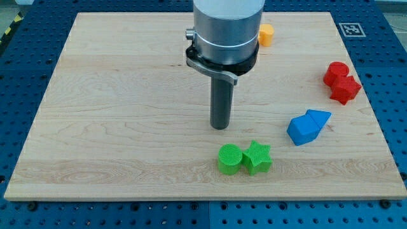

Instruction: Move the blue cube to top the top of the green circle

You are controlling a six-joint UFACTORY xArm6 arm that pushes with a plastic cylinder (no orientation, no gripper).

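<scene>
Tip point(220, 127), bare rod holding nothing, at frame centre just above green circle point(230, 158). Blue cube point(301, 130) lies to its right, lower-right of centre, touching another blue block point(318, 117).

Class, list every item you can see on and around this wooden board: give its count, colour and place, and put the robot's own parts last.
Green circle: one, green, bottom centre, touching the star.
Green star: one, green, just right of the circle.
Blue cube: one, blue, right of centre.
Blue wedge-like block: one, blue, touching the cube's upper right.
Red cylinder: one, red, right edge.
Red block: one, red, shape unclear, just below the cylinder.
Orange block: one, orange, top centre, partly hidden.
Wooden board: one, light wood, on a blue perforated table.
My tip: one, dark rod, above the green circle, left of the blue cube, touching neither.
</scene>
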